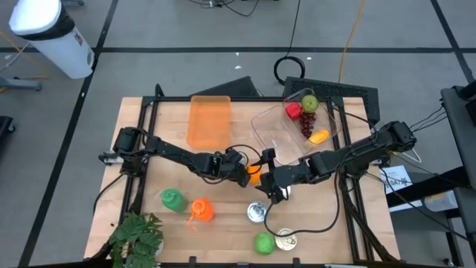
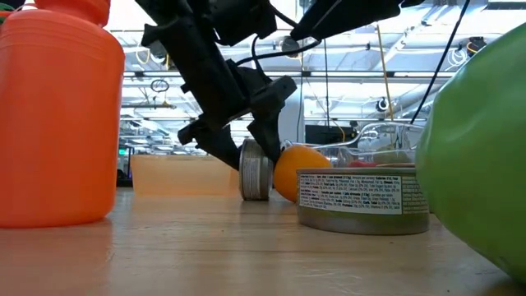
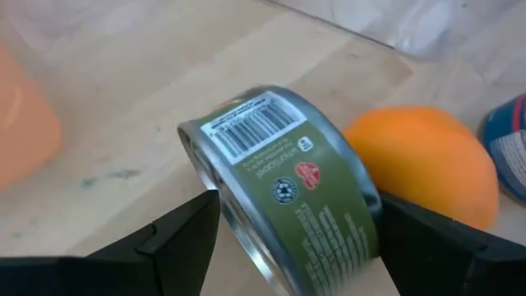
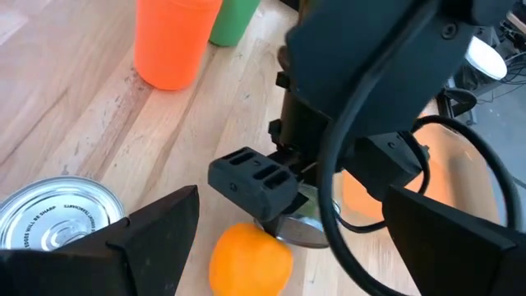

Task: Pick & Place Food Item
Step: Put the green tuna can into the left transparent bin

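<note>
Wooden table [image 1: 223, 238], centre: left gripper [image 3: 292, 238] clasps a green-labelled tin [image 3: 279, 185] standing on its rim, its axis level, touching an orange [image 3: 427, 164] on the side toward the slack-jawed, empty right gripper [image 4: 279, 234] hovering above.

I see a pale, matt wood table [image 1: 149, 141] with visible grain. The tin can [image 3: 279, 189] shows shiny metal rims and a glossy green paper label. The orange [image 4: 251, 261] looks smooth, faintly waxy.
</note>
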